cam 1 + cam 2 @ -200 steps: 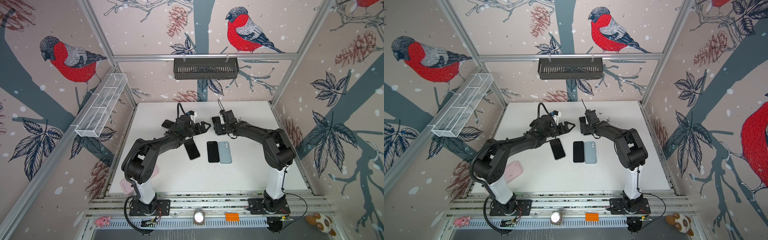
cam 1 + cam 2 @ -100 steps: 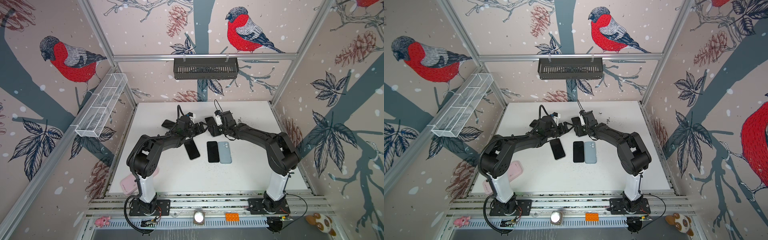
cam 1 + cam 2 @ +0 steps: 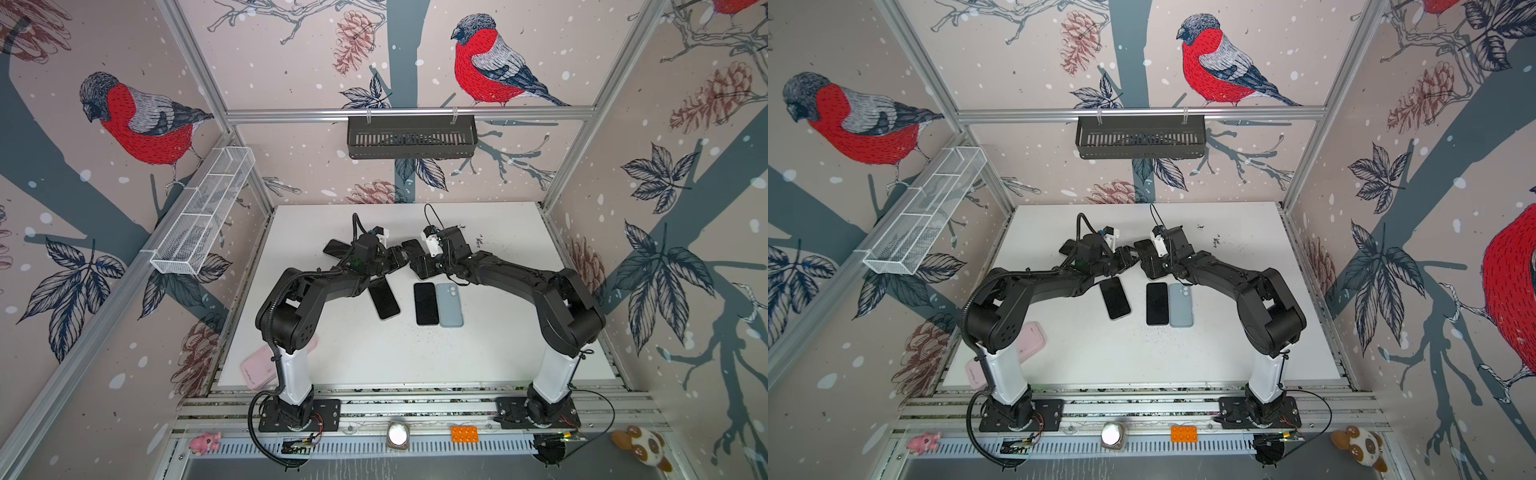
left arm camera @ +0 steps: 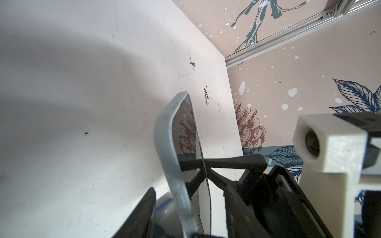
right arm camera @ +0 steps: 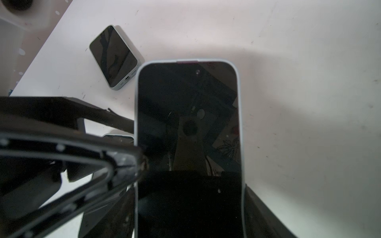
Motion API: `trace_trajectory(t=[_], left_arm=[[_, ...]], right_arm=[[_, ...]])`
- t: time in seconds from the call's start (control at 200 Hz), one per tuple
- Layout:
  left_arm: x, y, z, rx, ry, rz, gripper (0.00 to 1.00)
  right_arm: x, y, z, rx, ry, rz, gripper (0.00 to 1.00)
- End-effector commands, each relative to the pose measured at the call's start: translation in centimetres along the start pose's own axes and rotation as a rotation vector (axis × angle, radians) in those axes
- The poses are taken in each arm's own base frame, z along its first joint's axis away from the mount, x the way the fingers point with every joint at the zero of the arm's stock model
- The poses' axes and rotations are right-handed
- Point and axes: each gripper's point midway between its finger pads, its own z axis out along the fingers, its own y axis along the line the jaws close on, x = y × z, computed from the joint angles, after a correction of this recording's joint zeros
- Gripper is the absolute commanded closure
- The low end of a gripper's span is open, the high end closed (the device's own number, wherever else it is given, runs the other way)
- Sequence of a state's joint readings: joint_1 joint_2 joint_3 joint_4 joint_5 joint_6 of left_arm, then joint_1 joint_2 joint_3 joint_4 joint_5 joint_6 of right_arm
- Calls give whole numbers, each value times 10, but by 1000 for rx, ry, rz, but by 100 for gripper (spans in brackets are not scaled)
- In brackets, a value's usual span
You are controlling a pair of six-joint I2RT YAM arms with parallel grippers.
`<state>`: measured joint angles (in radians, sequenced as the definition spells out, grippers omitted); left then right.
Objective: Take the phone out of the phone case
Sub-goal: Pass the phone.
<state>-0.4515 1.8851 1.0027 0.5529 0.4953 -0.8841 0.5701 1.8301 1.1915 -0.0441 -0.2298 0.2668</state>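
My right gripper [image 5: 189,216] is shut across the width of a phone [image 5: 187,123] in a pale blue-grey phone case [image 5: 240,115], holding it above the table, screen toward the wrist camera. In both top views the pair hangs where the arms meet [image 3: 410,246] [image 3: 1142,245]. My left gripper [image 4: 188,197] [image 3: 400,262] reaches in from the left. Its jaws straddle the case's edge [image 4: 165,144] and the glass, with a gap showing on each side. In the right wrist view, the left gripper's fingers [image 5: 115,123] press in beside the case.
On the white table [image 3: 415,365] lie a dark phone [image 3: 384,297], a black phone [image 3: 426,303], and a light blue one lying back up [image 3: 451,305]. Another cased phone [image 5: 113,57] [image 3: 334,249] lies behind the left arm. A pink case [image 3: 257,365] sits at the front left edge.
The two grippers have come together over the table's middle. The left jaws have narrowed around the case's edge. The right gripper keeps its hold on the cased phone.
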Motion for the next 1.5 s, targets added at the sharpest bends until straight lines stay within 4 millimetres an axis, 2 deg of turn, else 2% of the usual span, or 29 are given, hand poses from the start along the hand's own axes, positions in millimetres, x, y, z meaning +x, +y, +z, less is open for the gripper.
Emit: trace_trajectory(t=[0.0,0.215,0.55,0.645,0.71,0.886,1.016,1.156,1.236,1.306,1.491], left_arm=[[-11,-12,0,52,-42,18,53],[-4,-4,-2,38,-34,3,71],[-7,-18,-15,79,-66,-11,94],[-9,-26,-22,99,-86,-15,100],[-12,-33,-28,116,-100,-16,100],[-27,-57,-51,175,-171,-23,100],[-43,-77,-81,291,-261,-87,100],[-57,-105,-115,432,-352,-141,100],[-61,-122,-135,529,-395,-184,100],[-63,-134,-150,610,-423,-221,100],[-54,-157,-171,710,-445,-266,100]], right_arm=[[-17,13,-6,-54,-65,-8,58],[-14,20,-9,-85,-62,0,59],[-15,31,-24,-133,-92,15,59],[-18,35,-33,-146,-106,18,54],[-19,37,-40,-148,-117,22,42],[-26,43,-78,-162,-185,46,17],[-33,43,-126,-190,-311,115,0],[-36,46,-173,-327,-436,235,1],[-32,48,-186,-386,-469,289,0],[-33,60,-197,-468,-501,296,1],[-38,81,-216,-600,-569,289,0]])
